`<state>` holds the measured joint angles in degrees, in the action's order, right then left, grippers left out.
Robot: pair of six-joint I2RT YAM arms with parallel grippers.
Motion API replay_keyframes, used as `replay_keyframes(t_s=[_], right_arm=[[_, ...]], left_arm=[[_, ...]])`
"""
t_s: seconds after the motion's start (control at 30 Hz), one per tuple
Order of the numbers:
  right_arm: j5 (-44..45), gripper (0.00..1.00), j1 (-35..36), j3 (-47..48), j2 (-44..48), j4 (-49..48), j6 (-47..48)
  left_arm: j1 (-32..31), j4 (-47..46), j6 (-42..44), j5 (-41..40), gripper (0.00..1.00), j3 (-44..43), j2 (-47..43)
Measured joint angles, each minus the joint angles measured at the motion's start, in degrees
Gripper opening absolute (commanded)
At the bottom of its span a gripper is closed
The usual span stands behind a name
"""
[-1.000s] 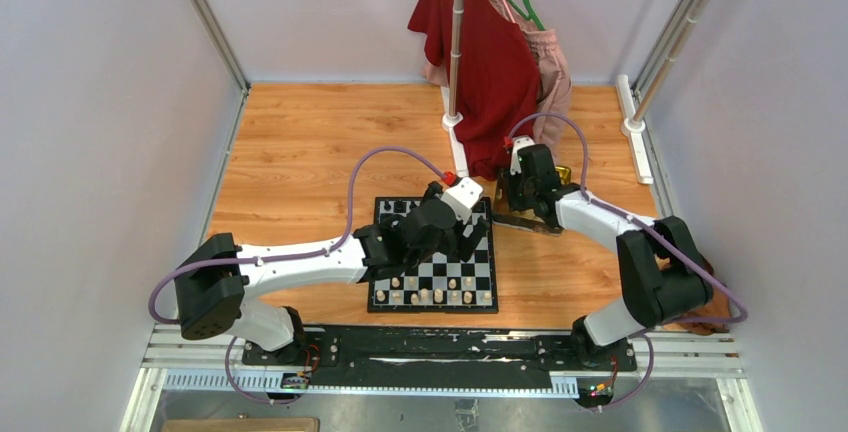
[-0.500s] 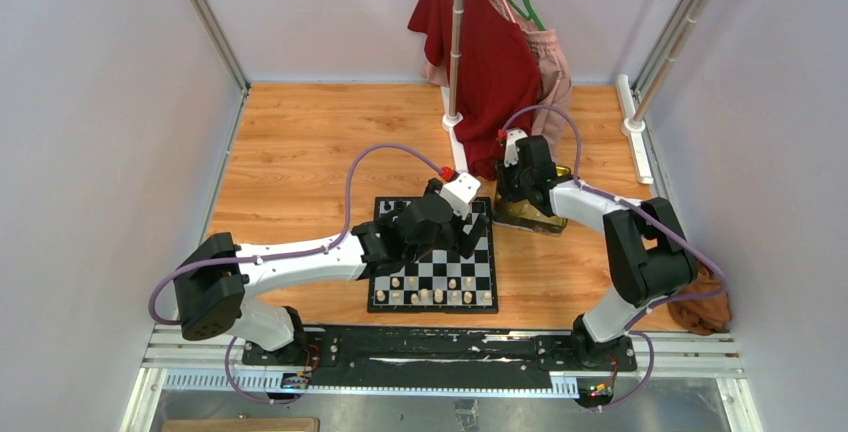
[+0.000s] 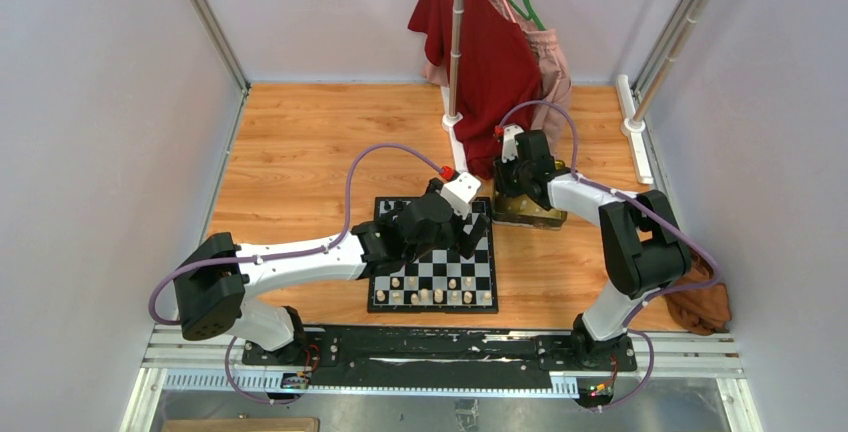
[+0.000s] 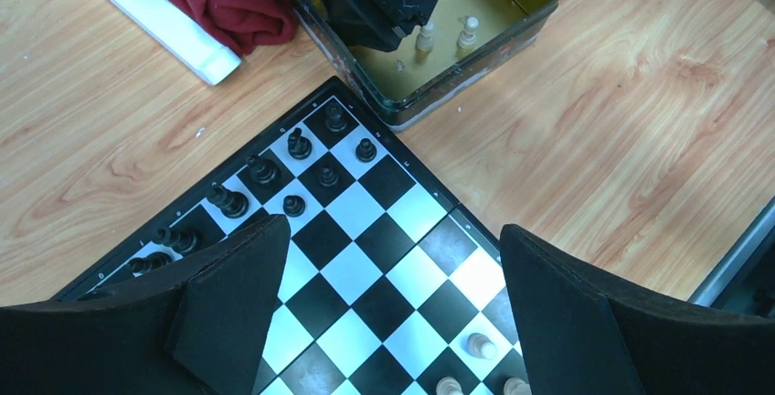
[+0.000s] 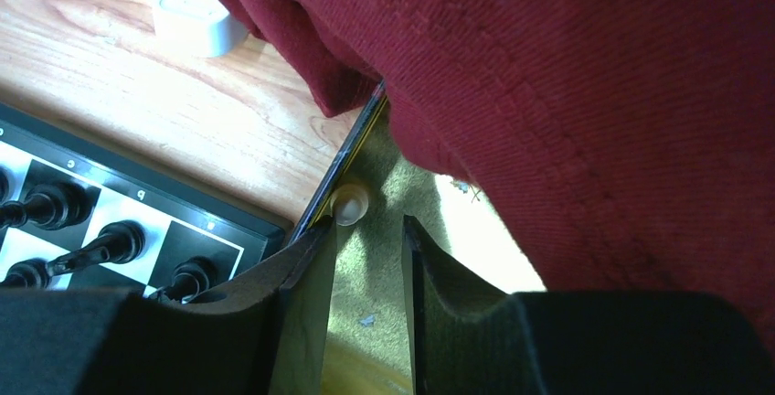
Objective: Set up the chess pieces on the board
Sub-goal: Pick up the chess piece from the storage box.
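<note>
The checkered board (image 3: 432, 274) lies in front of the arms. Small black chessmen (image 3: 395, 208) stand along its far edge, cream chessmen (image 3: 440, 295) along its near edge. My left gripper (image 3: 450, 237) hovers over the board's far right part, open wide and empty (image 4: 393, 235). In the left wrist view black chessmen (image 4: 297, 144) stand at the far corner and cream ones (image 4: 482, 345) at the near right. My right gripper (image 3: 510, 187) reaches into the gold tin (image 3: 530, 214). Its jaws (image 5: 366, 230) stand narrowly apart, empty. A cream piece (image 5: 350, 203) sits just beyond the left fingertip. Two cream pieces (image 4: 425, 38) stand in the tin.
A red garment (image 3: 480, 52) hangs from a rack post (image 3: 453, 117) behind the tin and drapes over it (image 5: 585, 93). A pink garment (image 3: 550, 62) hangs beside it. A brown cloth (image 3: 700, 307) lies at the right. The white rack foot (image 4: 174, 25) lies beside the board.
My right gripper has moved farther back and left, deeper into the tin, and its elbow has swung inward. My left arm has hardly moved.
</note>
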<state>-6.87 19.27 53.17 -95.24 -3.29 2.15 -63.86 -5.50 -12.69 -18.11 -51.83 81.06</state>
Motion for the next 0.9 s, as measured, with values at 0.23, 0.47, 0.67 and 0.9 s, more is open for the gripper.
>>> replay_keyframes(t_s=[0.23,0.47,0.67,0.9], right_arm=[[-2.3,0.43,-0.2,0.3,-0.1,0.9,0.9],[-5.0,0.47,-0.3,0.3,-0.2,0.9,1.0],[-7.6,0.47,-0.3,0.3,-0.2,0.0,0.5],[-9.7,0.46,-0.3,-0.8,-0.5,-2.7,-1.6]], left_arm=[[0.0,0.0,-0.6,0.2,0.91,0.0,0.2],[0.0,0.0,-1.3,0.6,0.91,0.0,1.0],[0.0,0.0,-1.5,1.0,0.91,0.0,1.7],[0.0,0.0,-1.5,1.2,0.91,-0.2,2.3]])
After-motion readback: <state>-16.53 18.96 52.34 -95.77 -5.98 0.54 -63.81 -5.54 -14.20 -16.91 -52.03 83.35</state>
